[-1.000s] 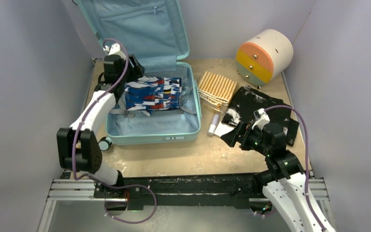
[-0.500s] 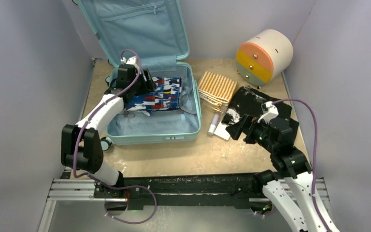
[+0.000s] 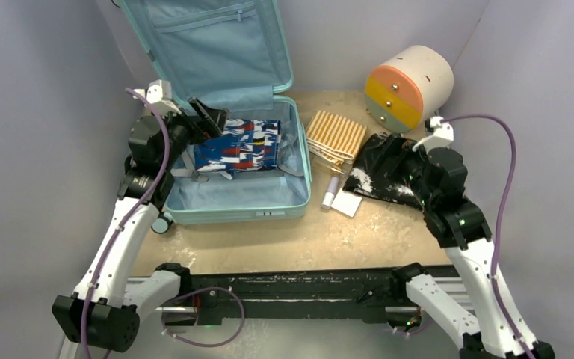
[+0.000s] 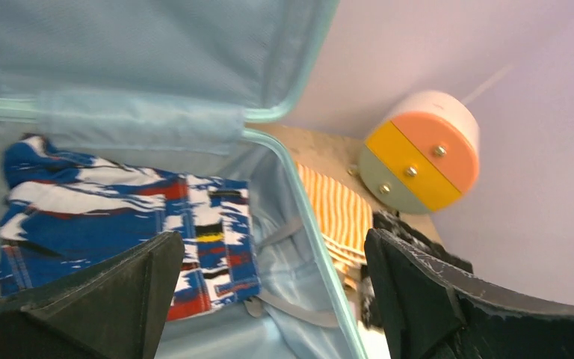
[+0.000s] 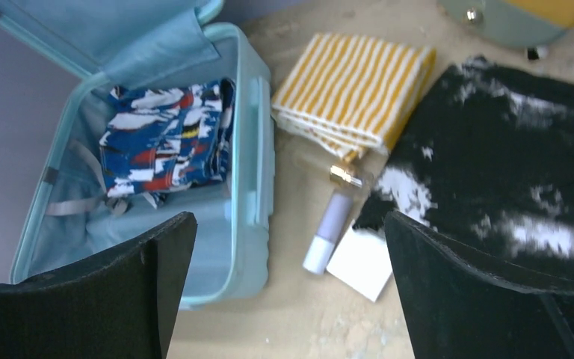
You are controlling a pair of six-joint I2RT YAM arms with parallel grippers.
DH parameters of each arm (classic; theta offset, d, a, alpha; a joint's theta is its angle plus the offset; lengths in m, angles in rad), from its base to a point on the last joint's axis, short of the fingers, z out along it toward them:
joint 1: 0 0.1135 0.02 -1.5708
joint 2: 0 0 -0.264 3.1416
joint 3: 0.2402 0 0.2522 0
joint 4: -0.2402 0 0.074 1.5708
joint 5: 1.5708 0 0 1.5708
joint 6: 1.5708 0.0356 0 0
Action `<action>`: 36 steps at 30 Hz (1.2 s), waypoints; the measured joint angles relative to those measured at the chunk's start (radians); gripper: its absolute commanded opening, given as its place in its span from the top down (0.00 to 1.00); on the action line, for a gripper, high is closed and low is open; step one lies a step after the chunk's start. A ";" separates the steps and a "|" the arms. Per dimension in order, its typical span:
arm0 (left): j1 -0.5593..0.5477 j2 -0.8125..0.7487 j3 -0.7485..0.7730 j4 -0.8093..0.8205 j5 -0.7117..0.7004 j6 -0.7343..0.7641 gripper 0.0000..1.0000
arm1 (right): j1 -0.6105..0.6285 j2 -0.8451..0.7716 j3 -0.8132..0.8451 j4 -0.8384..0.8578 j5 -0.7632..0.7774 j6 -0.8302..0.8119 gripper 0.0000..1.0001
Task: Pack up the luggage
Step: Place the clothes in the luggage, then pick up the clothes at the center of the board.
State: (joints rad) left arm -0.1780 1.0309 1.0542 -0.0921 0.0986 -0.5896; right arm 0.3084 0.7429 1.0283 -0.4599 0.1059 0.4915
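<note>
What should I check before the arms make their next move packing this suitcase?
1. luggage lid open: ok.
2. blue patterned garment inside the luggage: ok.
3. left jaws open, empty: ok.
4. right jaws open, empty: ok.
5. striped towel, tube, white card, black garment packed: not ok, all on the table.
6. free lining beside the blue patterned garment: ok.

To my left, the pale teal hard-shell suitcase lies open on the counter. Its lid stands upright at the back, and a folded blue-patterned garment rests in its far half.
</note>
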 measured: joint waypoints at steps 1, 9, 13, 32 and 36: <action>0.000 -0.006 -0.008 0.010 0.025 0.004 0.05 | 0.000 0.026 0.017 0.015 -0.001 -0.014 0.01; -0.042 0.014 -0.117 0.023 0.150 0.064 0.07 | 0.000 0.372 0.202 0.107 0.009 -0.064 0.05; -0.063 0.010 -0.153 0.008 0.156 0.077 0.09 | 0.000 0.479 0.163 0.131 0.043 -0.061 0.06; -0.127 -0.039 -0.153 0.001 0.093 0.047 0.10 | -0.233 0.108 -0.519 0.149 0.164 0.566 0.01; -0.132 -0.030 -0.159 0.002 0.099 0.027 0.10 | -0.279 0.158 -0.580 0.176 0.164 0.698 0.02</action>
State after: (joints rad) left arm -0.3103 1.0008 0.8951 -0.0898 0.1974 -0.5621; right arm 0.0296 0.9009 0.4484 -0.2840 0.2699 1.1893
